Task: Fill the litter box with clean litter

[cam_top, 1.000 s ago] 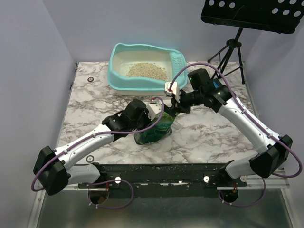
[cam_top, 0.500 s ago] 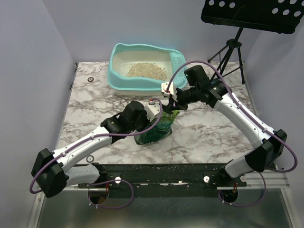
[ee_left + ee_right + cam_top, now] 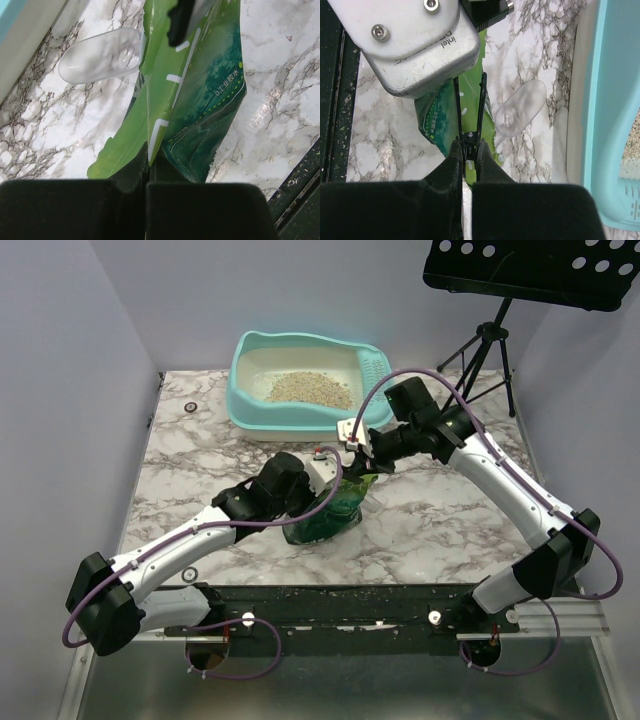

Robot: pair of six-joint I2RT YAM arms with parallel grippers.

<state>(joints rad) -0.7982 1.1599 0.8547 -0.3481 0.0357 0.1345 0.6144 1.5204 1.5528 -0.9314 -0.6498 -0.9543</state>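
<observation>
The turquoise litter box stands at the back of the table with a patch of pale tan litter inside. The green litter pouch stands upright in the middle. My left gripper is shut on the pouch's top edge. My right gripper is shut on the handles of a black clip that sits on the pouch's top; the clip also shows in the left wrist view.
A clear plastic scoop lies on the marble between the pouch and the litter box, also in the right wrist view. A black music stand on a tripod stands at the back right. A small round fitting sits at the back left.
My right gripper has moved a little left and back at the pouch's top. My left wrist has stayed in place with the pouch edge in it.
</observation>
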